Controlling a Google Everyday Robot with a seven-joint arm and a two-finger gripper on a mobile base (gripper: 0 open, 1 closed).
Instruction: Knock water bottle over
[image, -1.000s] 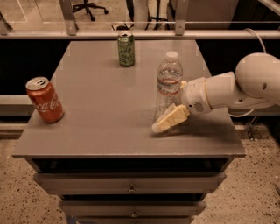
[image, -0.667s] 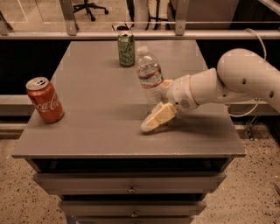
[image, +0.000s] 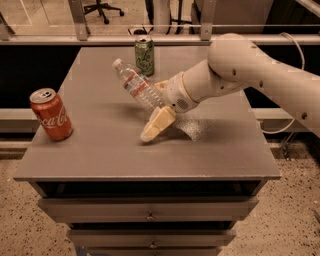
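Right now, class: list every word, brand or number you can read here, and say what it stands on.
"Coca-Cola": on the red can.
The green can: lettering too blurred to read.
The water bottle, tilted beside the gripper at mid-table: label too blurred to read.

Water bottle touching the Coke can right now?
Apart. Camera view shows bare tabletop between the tilted water bottle and the Coke can on the left; the end effector is at the bottle's lower end.
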